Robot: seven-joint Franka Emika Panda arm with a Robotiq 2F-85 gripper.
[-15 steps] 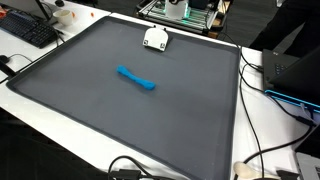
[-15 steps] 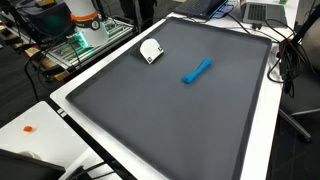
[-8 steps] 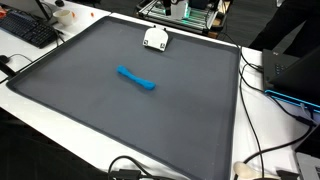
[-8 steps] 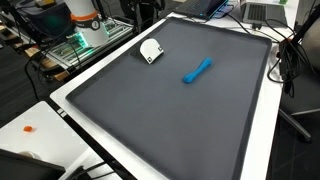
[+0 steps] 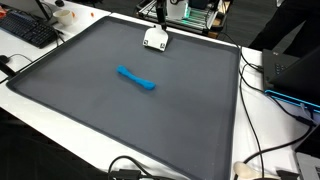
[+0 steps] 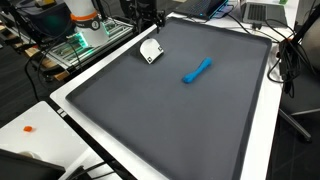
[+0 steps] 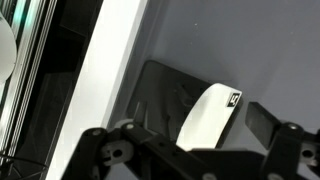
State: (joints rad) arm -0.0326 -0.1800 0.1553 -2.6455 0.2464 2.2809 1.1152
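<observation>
A white curved object on a black base (image 5: 154, 39) sits near the far edge of the dark grey mat (image 5: 90, 105); it also shows in the other exterior view (image 6: 151, 50). My gripper (image 5: 160, 13) hangs just above and behind it in both exterior views (image 6: 149, 17). In the wrist view the gripper (image 7: 185, 138) is open and empty, with the white object (image 7: 208, 112) lying between and beyond its fingers. A blue elongated object (image 5: 136, 78) lies near the mat's middle, apart from the gripper, and shows in both exterior views (image 6: 197, 70).
The mat lies on a white table (image 6: 70, 105). A keyboard (image 5: 30, 30) and a laptop (image 5: 295, 75) flank it. Cables (image 5: 262, 160) run along one edge. An electronics rack (image 6: 85, 38) stands behind the white object. A small orange item (image 6: 29, 128) lies on the table.
The gripper has come into the exterior views, moving down toward the white object. The white and blue objects have not moved.
</observation>
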